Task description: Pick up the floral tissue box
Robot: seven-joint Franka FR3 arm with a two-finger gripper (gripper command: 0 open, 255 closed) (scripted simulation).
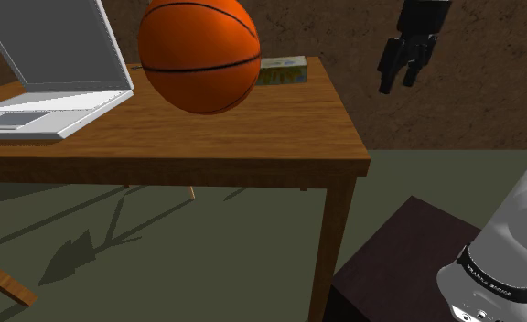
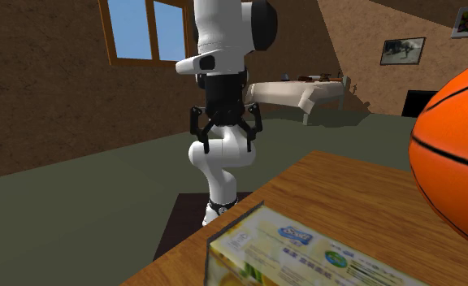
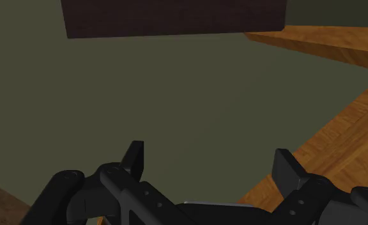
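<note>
Wooden brown table (image 1: 252, 137) carries a flat yellow-green printed tissue box (image 1: 284, 70) at its far edge, just beside a large orange basketball (image 1: 199, 53); open grey laptop (image 1: 51, 73) sits toward the shoulder view's left. All-black two-finger pincer (image 1: 396, 84) hangs over the olive floor (image 1: 234, 265), off the table's edge, well apart from the box, fingers spread wide, nothing between them

A black gripper (image 1: 396, 86), fingers spread, hangs in open air off the corner of the wooden table (image 1: 252, 137), with free space between it and the tissue box (image 1: 284, 70) at the table's far edge. A large orange basketball (image 1: 199, 53) sits just beside the box, blocking its other side. An open laptop (image 1: 51, 78) stands beyond the ball.
</note>
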